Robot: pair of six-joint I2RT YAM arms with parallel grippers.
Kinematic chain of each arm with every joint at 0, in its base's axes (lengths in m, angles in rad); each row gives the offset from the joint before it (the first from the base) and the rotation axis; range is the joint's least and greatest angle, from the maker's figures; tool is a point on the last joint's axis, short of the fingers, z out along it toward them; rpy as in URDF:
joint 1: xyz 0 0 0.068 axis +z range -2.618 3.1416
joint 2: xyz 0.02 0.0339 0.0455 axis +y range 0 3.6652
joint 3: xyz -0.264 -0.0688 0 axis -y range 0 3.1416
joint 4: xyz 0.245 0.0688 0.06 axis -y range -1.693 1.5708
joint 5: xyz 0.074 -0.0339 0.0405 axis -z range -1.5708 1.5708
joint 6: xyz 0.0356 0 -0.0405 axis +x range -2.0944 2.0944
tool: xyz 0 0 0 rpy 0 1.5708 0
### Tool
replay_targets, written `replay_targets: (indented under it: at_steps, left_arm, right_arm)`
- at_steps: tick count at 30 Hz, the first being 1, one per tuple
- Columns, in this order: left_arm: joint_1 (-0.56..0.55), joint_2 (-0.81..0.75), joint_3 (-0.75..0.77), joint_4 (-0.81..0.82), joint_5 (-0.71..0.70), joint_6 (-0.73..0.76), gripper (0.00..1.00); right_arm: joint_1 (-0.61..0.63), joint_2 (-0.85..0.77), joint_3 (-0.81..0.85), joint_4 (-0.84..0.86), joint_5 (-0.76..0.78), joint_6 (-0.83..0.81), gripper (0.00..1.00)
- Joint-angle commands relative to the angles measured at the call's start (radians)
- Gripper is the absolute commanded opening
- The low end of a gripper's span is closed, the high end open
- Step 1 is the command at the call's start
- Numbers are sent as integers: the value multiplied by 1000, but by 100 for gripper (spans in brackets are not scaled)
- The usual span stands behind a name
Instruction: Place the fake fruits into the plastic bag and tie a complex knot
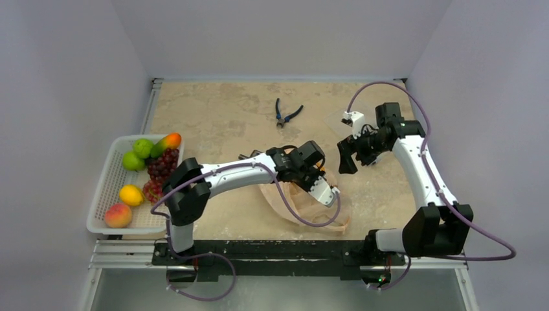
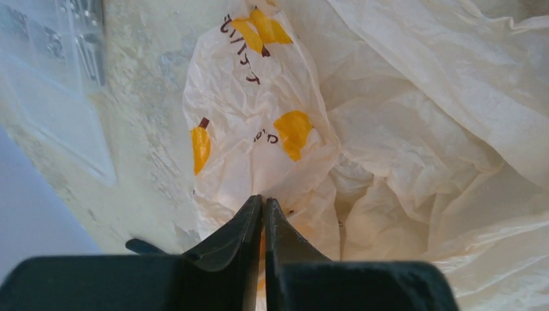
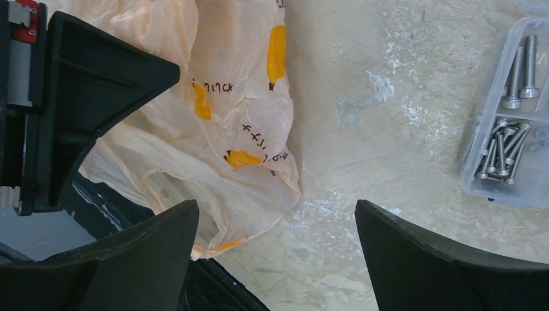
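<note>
Far left: white mesh basket [image 1: 103, 197] holds all the fake fruits [image 1: 155, 162], well apart from the bag. Centre, near edge: plastic bag [image 1: 301, 206] lies crumpled on the table. Left gripper [image 2: 263, 206] is closed to a sliver on the bag, with orange film showing in the slit. Right gripper [image 3: 275, 214] is spread wide above bare table, just right of the bag. Clear box of bolts [image 3: 511, 116] sits further right.

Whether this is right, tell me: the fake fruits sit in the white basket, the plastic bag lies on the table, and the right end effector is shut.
One error: the right end effector is open, jaws spread wide, as the right wrist view shows. The rest stands.
</note>
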Motion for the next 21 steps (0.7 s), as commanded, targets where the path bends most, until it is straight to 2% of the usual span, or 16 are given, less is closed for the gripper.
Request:
replay_targets:
  at_steps: [1, 5, 7, 10, 15, 19, 21]
  left_arm:
    - [47, -72, 100, -18, 48, -199, 0]
    - [112, -191, 121, 1, 140, -517, 0]
    - [131, -246, 90, 20, 154, -616, 0]
    - [145, -316, 41, 47, 171, -733, 0]
    - [200, -378, 17, 82, 217, -941, 0]
    - [261, -393, 10, 127, 292, -1113, 0]
    - [299, -392, 10, 153, 350, -1226, 0]
  right_arm:
    - [-38, -39, -8, 49, -76, -4, 92]
    - [-86, -108, -31, 135, -231, 53, 96]
    - [-87, -137, -46, 183, -310, 92, 99]
    - [-84, -168, -83, 244, -348, 148, 99]
    - [-85, -208, -180, 280, -333, 87, 99]
    - [-58, -203, -237, 324, -292, 101, 99]
    - [-55, -180, -238, 346, -245, 104, 91]
